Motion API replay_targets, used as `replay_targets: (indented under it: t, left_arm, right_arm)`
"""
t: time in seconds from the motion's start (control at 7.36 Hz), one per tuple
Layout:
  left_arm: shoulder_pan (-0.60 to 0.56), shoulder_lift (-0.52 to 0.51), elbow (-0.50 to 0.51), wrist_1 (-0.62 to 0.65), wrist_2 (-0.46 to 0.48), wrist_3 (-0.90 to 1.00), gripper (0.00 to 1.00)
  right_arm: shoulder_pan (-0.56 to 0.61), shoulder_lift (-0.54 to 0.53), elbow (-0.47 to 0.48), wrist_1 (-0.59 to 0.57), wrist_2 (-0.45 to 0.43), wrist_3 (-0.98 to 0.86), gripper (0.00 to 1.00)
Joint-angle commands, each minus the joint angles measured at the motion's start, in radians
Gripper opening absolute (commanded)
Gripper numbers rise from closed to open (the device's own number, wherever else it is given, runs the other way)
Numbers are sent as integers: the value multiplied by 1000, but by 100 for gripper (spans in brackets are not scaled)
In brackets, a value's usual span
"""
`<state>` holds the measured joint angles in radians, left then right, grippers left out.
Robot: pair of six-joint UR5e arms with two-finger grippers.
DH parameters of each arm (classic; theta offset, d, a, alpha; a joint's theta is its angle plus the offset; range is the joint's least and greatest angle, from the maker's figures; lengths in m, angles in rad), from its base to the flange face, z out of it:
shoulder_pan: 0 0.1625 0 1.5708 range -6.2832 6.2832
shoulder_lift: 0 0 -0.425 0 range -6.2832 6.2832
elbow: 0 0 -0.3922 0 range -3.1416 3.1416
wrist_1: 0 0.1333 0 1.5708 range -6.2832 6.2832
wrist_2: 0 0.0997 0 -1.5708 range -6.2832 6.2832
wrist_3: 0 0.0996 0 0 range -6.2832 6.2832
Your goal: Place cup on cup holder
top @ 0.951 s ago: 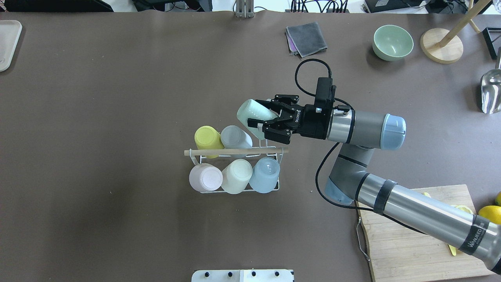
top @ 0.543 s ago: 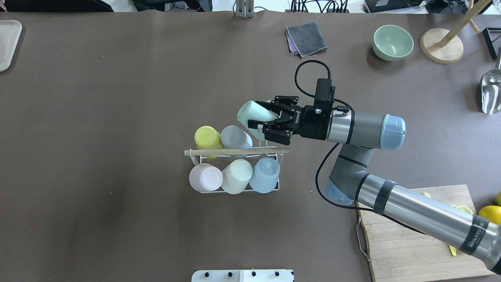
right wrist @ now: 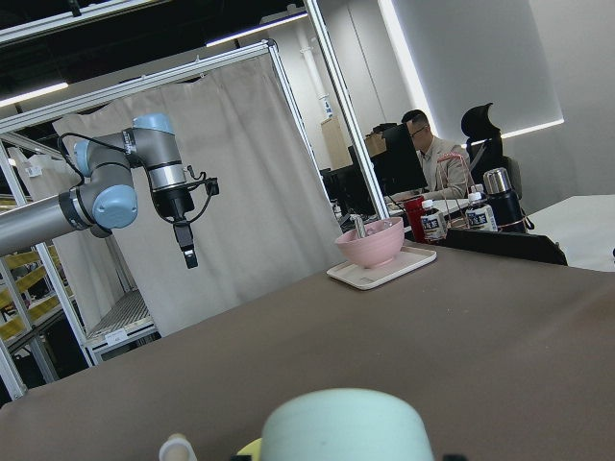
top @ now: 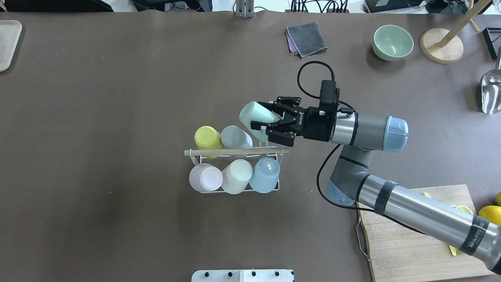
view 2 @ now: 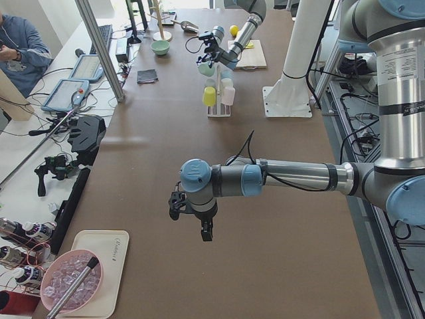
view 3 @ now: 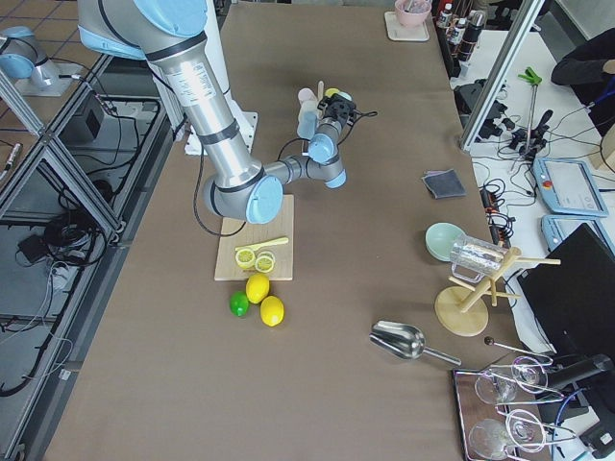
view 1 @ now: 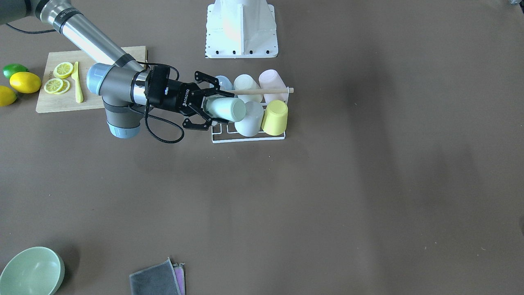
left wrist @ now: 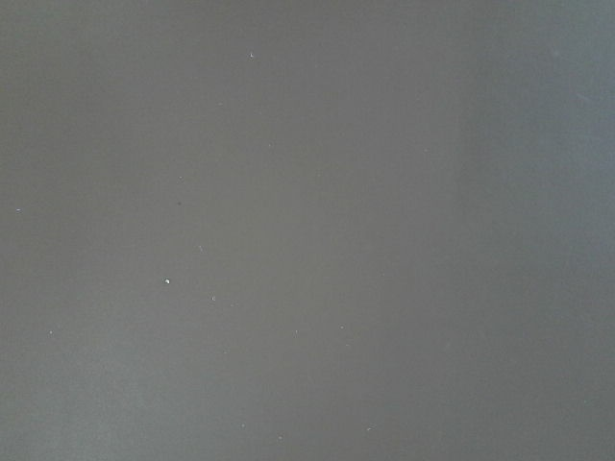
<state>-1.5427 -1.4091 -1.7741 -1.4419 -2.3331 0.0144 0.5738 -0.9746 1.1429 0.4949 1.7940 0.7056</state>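
Note:
My right gripper [top: 263, 116] is shut on a mint-green cup [top: 253, 114], held tilted just above the far right corner of the cup holder [top: 235, 151]. The holder is a white wire rack with a wooden dowel across its top. It carries yellow [top: 207, 139], grey [top: 235, 136], pink [top: 205, 177], cream [top: 236, 176] and blue [top: 265, 174] cups. The front-facing view shows the held cup [view 1: 229, 110] next to the grey one, between the fingers of the right gripper [view 1: 215, 108]. My left gripper [view 2: 206, 232] hangs far off over bare table; I cannot tell whether it is open.
A wooden cutting board [top: 419, 235] with lemon slices lies at the near right under the right arm. A green bowl [top: 392, 42], a grey cloth [top: 306, 38], a wooden stand [top: 441, 45] and a metal scoop [top: 491, 92] are at the far right. A white tray [top: 8, 43] is far left.
My right gripper has shifted slightly to the right with the mint cup still in it. The cups on the holder have not moved.

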Motion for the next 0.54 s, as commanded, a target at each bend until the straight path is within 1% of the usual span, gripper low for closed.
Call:
replay_targets:
  t: [0.0,0.14,0.27,0.41]
  left_arm:
    - [4,-8,-8,0,40,-4,98]
    - [4,-10,-13,-2,52,-4,98]
    - [4,-14,-16,-3,47,-5,98]
    - [4,-14,-21,-3,47,-5,98]
  right_arm:
    - [1,-12,-2,17,-2,3,0]
    - [1,-18,-2,19,-4,17,47]
    - [3,-19,0,21,-4,17,99]
    - [8,-19,1,46,-5,17,100]
